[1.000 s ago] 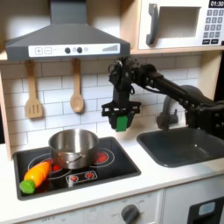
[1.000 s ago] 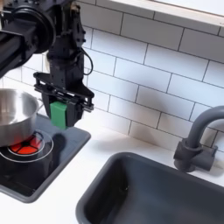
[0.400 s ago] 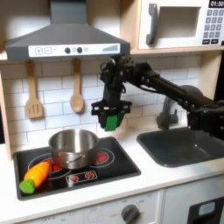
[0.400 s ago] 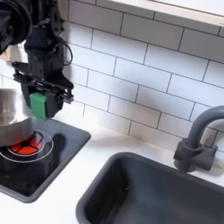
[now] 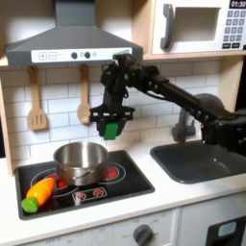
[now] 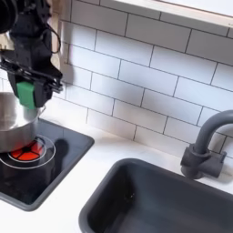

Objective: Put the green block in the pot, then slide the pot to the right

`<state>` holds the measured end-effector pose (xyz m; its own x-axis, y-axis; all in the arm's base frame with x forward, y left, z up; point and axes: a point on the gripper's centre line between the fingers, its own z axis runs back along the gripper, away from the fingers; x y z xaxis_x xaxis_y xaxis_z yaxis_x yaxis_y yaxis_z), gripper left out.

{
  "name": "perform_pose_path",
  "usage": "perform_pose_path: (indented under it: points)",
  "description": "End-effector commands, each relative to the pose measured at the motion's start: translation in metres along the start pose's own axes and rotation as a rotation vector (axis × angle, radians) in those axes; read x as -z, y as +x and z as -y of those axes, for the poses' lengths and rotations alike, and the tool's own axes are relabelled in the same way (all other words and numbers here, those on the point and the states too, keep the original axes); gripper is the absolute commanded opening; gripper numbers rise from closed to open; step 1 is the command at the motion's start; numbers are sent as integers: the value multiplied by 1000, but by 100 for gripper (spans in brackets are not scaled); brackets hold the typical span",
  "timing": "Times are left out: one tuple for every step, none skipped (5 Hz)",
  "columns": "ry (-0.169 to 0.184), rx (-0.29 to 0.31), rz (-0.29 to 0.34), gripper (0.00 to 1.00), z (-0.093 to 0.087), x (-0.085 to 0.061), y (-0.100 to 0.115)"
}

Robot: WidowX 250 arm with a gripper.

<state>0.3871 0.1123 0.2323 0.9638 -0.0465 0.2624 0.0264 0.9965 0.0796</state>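
Observation:
The green block (image 5: 111, 129) hangs in the air, pinched by my gripper (image 5: 110, 125), which is shut on it. In the first exterior view it is above and just right of the shiny silver pot (image 5: 80, 161) on the black stove (image 5: 125, 183). In the second exterior view the green block (image 6: 25, 94) and gripper (image 6: 27, 88) sit over the pot's right rim (image 6: 15, 123) at the second exterior view's left edge.
An orange toy carrot (image 5: 39, 192) with a green tip lies on the stove's front left. A dark grey sink (image 5: 202, 160) with a faucet (image 6: 202, 146) is to the right. Wooden utensils (image 5: 37, 108) hang on the tiled wall under the range hood (image 5: 73, 38).
My gripper has carried the green block leftward in both exterior views, from beside the stove's right edge to over the pot's right side.

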Motion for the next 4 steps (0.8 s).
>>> perform_pose_path:
  points:
    - [32, -17, 3, 0, -21, 3, 6]
    - [51, -23, 3, 0, -33, 4, 7]
    - [55, -31, -11, 0, -39, 9, 6]
    - [60, -29, -15, 0, -42, 11, 5]
